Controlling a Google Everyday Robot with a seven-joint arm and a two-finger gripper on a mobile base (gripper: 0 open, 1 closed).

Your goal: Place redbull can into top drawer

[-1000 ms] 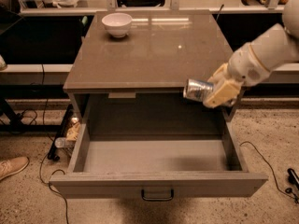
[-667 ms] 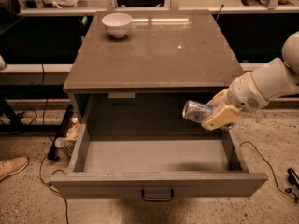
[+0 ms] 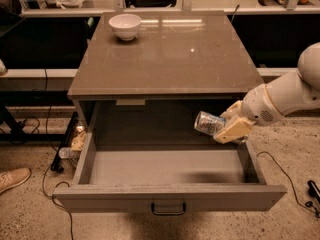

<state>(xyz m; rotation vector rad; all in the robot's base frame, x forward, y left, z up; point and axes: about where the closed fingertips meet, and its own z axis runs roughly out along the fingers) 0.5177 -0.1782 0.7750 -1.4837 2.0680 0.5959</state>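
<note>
The redbull can (image 3: pixel 208 122), clamped in the tool (image 3: pixel 226 128), has sunk lower over the open top drawer (image 3: pixel 125 198).

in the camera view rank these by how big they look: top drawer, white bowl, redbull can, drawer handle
1. top drawer, largest by far.
2. white bowl and redbull can look alike; the bowl sits farther back, so unranked.
3. drawer handle.
The tool grips the can over the drawer, right of view.

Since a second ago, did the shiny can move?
Yes. The slim silver-blue metal can, in the pincer, went down below the brown tabletop, toward the open grey drawer.
</note>
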